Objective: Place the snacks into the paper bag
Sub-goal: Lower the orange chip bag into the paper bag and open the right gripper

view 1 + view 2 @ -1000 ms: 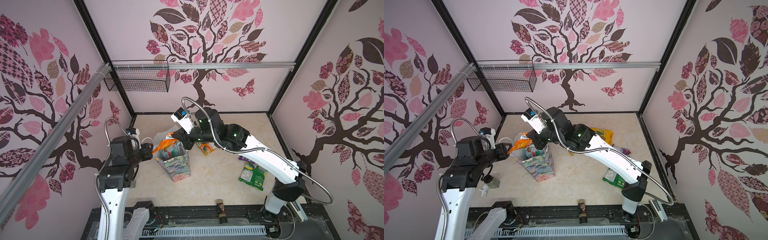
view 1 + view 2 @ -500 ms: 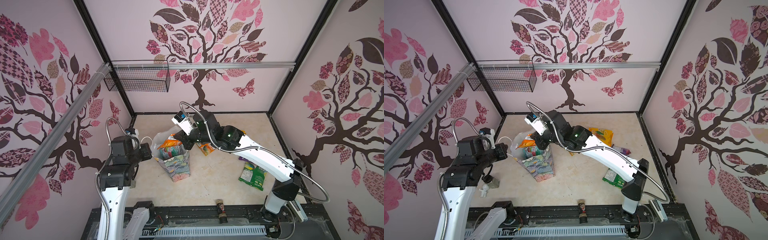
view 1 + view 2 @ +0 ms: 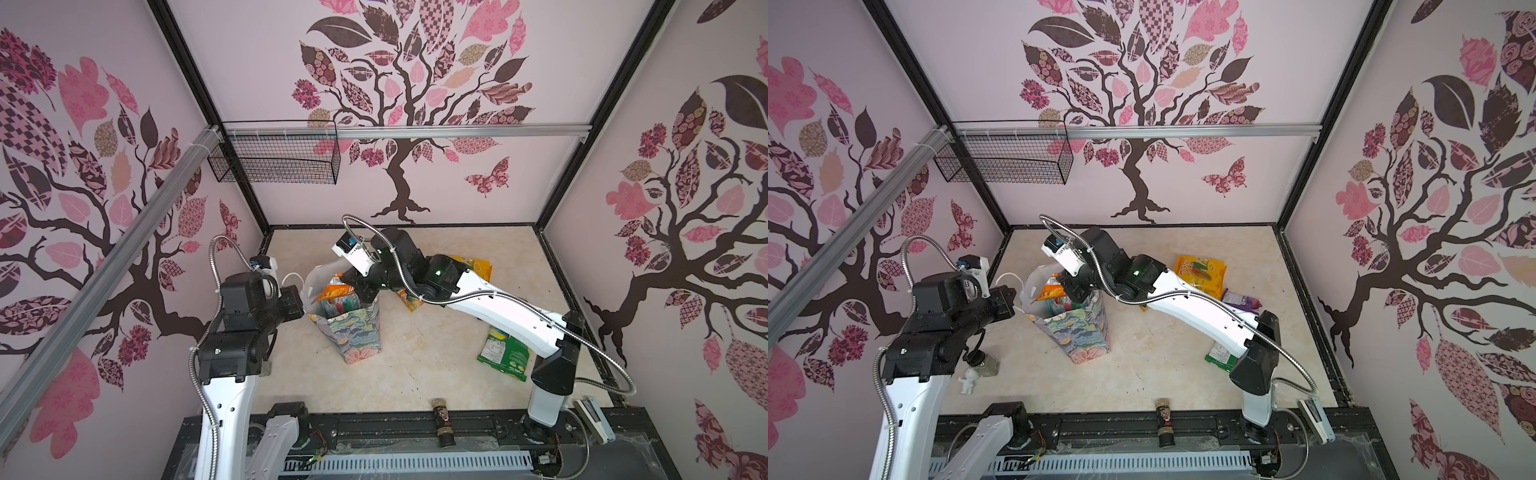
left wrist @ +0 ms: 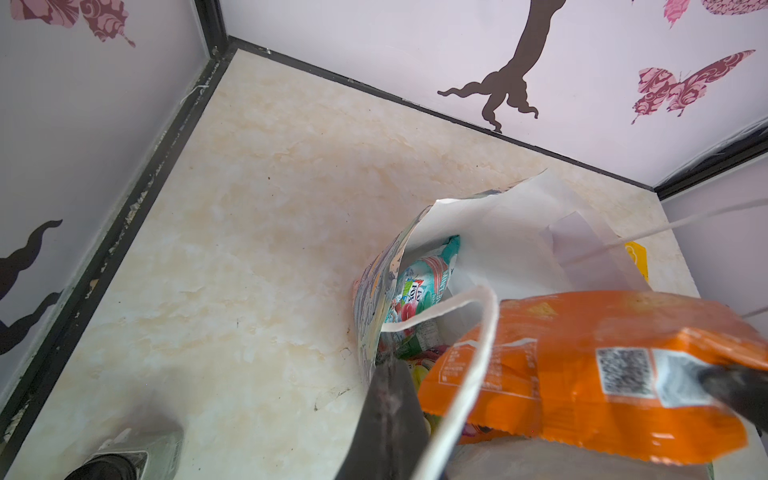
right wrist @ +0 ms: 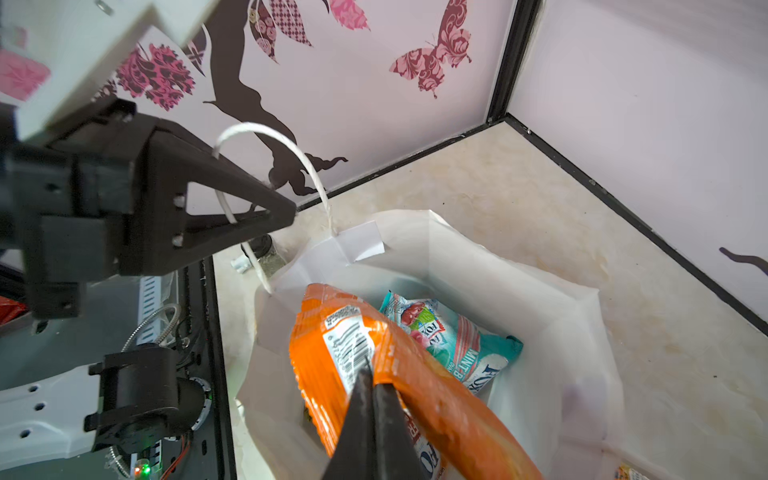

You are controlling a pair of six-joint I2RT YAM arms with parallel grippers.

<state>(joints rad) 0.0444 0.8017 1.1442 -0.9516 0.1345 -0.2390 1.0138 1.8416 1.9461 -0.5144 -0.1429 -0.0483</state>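
Observation:
The floral paper bag (image 3: 359, 332) (image 3: 1079, 332) stands upright, mouth open, white inside (image 5: 540, 291). My right gripper (image 5: 372, 374) (image 3: 357, 286) is shut on an orange packet (image 5: 332, 332) (image 4: 582, 374), held slanted in the bag's mouth. A teal FOX'S packet (image 5: 449, 345) (image 4: 424, 274) lies inside. My left gripper (image 4: 388, 370) (image 5: 291, 212) (image 3: 297, 303) is shut at the bag's left rim, the white cord handle (image 5: 266, 133) looped across its fingers. No paper shows between them. A green packet (image 3: 505, 353), a yellow one (image 3: 1202, 270) and a purple one (image 3: 1241, 299) lie on the floor right of the bag.
A black wire basket (image 3: 274, 160) hangs on the back rail. A dark bottle (image 3: 441, 415) lies at the front edge. A small jar (image 3: 984, 365) and a white figurine (image 3: 968, 380) stand near the left arm. Walls close in on three sides.
My right gripper has come down with the orange packet, which now dips into the bag's mouth. The left gripper's jaws have closed beside the rim.

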